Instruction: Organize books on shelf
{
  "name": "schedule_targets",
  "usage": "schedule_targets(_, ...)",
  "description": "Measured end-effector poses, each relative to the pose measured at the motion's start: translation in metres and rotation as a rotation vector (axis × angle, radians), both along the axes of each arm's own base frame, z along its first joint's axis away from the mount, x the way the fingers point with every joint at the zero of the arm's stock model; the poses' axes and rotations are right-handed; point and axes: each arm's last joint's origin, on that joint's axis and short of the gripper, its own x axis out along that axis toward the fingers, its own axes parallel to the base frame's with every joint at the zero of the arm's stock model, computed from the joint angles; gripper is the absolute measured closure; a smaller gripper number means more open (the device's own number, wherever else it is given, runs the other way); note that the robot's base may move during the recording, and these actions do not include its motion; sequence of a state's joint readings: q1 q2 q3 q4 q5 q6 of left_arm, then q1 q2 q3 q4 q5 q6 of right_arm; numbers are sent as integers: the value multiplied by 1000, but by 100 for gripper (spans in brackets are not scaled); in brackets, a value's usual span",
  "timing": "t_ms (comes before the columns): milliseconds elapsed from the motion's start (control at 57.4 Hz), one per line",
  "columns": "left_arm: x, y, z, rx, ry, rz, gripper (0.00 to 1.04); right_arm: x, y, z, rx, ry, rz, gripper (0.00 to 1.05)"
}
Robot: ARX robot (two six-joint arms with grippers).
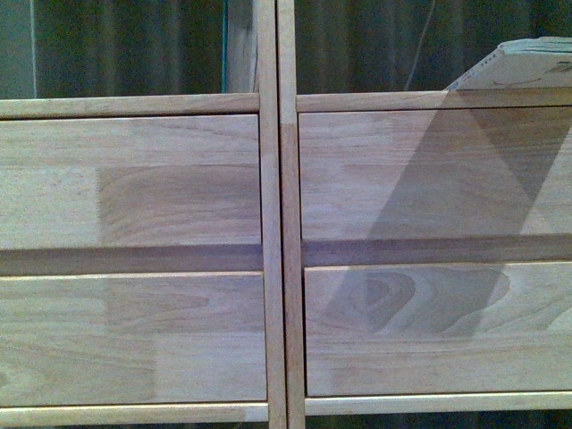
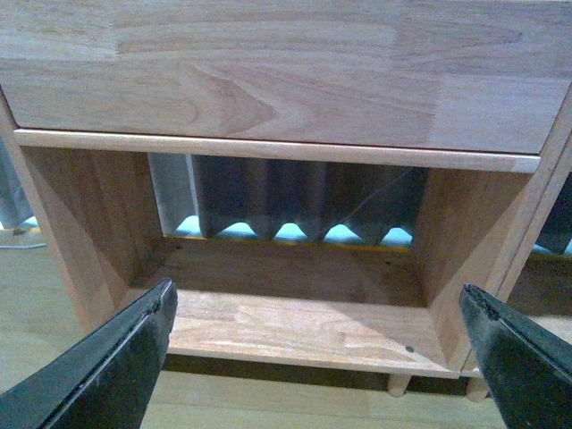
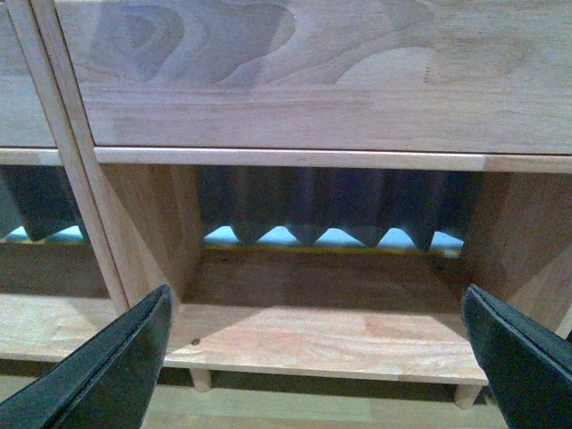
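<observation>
At the bottom row of the shelf [image 1: 277, 223], both hands are empty. The left hand [image 2: 317, 295] is spread wide with nothing between its fingers, and it faces the open lower compartment of the left column. The right hand [image 3: 315, 295] is spread just as wide, also empty, and faces the lower compartment of the right column. Both compartments are bare wood with a dark curtain [image 3: 340, 197] behind them.

Above, in the front view, are the four drawer fronts [image 1: 134, 179], and above those the upper compartments, where the books sit.

- Pale book [image 1: 527, 67]: upper right compartment. Only a corner shows, and it is lying flat rather than standing. The visible edge slants up away from the centre, so the long axis probably runs across the compartment, but I cannot tell which way the spine faces.
- Upright slab with a teal edge [image 1: 238, 45]: just left of the centre post [image 1: 277, 54]. This is likely the teal book, with its long axis vertical. The cover is not legible.

Risks:
- Neither wrist camera sees a book, so a lift from here would be blind and a finger could catch a drawer front or shelf lip.
- The flat book looks steady, but a nudge could slide it or drop it.
- Thin books give little edge to pinch, so a slip is possible.
</observation>
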State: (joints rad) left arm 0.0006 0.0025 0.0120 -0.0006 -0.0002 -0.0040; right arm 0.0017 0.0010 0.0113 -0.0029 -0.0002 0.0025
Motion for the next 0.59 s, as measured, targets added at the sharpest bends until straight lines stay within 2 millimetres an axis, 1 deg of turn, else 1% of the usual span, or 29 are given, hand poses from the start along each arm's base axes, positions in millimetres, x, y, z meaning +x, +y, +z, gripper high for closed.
schedule_targets(592, 0, 0, 0, 0, 0, 0, 7, 0, 0, 0, 0, 0, 0, 7)
